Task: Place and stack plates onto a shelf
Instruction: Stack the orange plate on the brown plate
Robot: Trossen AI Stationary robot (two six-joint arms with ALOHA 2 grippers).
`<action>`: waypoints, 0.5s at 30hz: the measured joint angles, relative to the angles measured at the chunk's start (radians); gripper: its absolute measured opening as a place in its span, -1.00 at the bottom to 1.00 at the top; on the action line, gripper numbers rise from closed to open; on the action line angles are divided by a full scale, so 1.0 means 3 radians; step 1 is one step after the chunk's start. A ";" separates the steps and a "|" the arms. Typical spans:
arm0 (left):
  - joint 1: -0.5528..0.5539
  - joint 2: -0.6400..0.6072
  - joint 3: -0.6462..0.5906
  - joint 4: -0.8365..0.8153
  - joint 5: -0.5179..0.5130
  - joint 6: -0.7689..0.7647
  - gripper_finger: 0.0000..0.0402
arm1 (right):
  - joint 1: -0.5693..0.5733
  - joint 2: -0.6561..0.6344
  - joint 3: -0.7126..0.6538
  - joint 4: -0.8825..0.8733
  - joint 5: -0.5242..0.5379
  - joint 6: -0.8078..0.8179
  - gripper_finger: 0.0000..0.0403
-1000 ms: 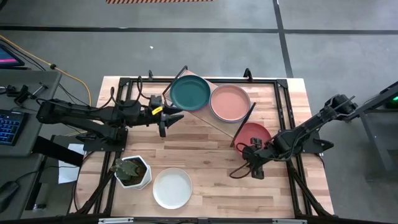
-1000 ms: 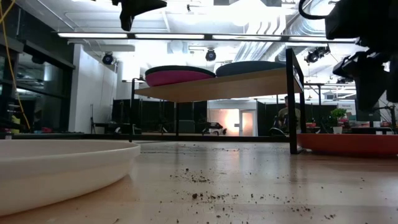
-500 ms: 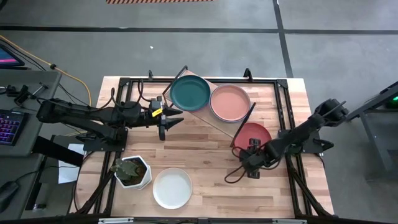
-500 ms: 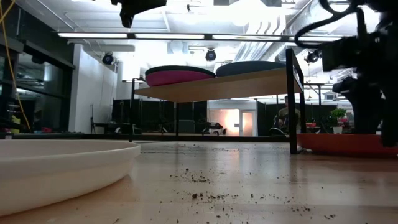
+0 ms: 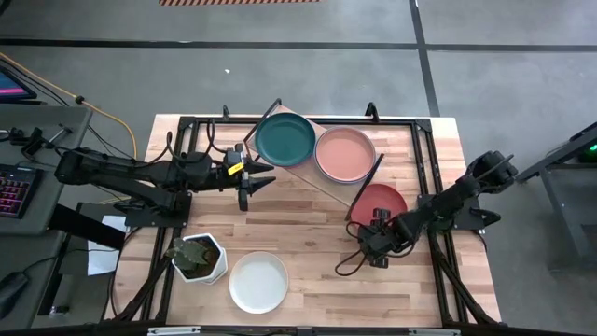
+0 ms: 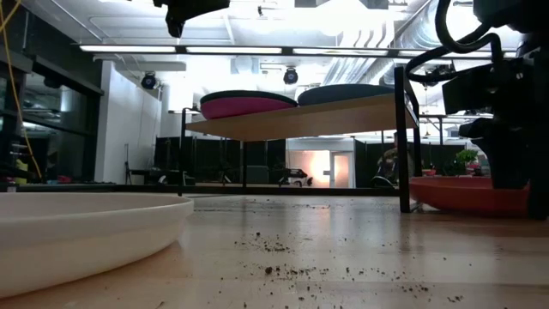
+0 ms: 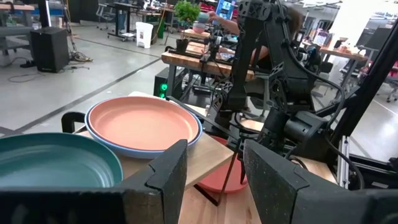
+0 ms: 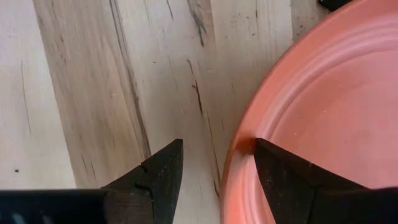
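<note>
The right gripper (image 8: 214, 168) stood low over the tabletop (image 5: 308, 233) at the near edge of the coral red plate (image 5: 382, 201), its fingers apart: one finger (image 8: 283, 171) sat over the plate's rim, the other over bare wood just beside it. Nothing was clamped between them. In the high view this gripper (image 5: 375, 245) lay at the plate's front edge, and the plate rested slightly tipped on the table, just beside the shelf's right end.

The left gripper (image 5: 248, 179) hung above the table near the left end of the shelf (image 5: 312, 182), its fingers (image 7: 155, 180) parted and empty.

On the shelf, the dark green plate (image 5: 284, 138) sat at the left and the dusty pink plate (image 5: 345, 154) at the right, edges nearly touching. The left wrist view showed a blue rim (image 7: 99, 134) under the pink one; the low view showed a magenta plate (image 6: 244, 107) beneath a dark one.

The white plate (image 5: 258, 282) lay on the table's front part, well apart from the shelf, with the white hexagonal plant pot (image 5: 198, 259) just beside it.
</note>
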 joint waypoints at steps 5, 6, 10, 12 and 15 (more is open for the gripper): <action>0.0000 0.0000 0.0000 0.0000 0.0000 0.0000 -0.27 | 0.0000 0.0000 0.0000 -0.0004 0.0000 0.0005 -0.04; 0.0000 0.0000 0.0000 0.0000 0.0000 -0.0001 -0.27 | 0.0000 0.0000 0.0000 -0.0004 0.0000 0.0005 -0.04; 0.0000 0.0000 0.0000 0.0000 0.0000 0.0000 -0.27 | 0.0000 0.0000 0.0000 -0.0007 0.0001 0.0089 -0.05; 0.0000 0.0000 0.0000 0.0000 -0.0001 -0.0001 -0.27 | 0.0000 0.0000 0.0000 -0.0009 0.0005 0.0155 -0.08; 0.0000 0.0000 0.0000 0.0000 -0.0001 -0.0001 -0.27 | 0.0000 0.0000 0.0000 -0.0011 0.0012 0.0169 -0.20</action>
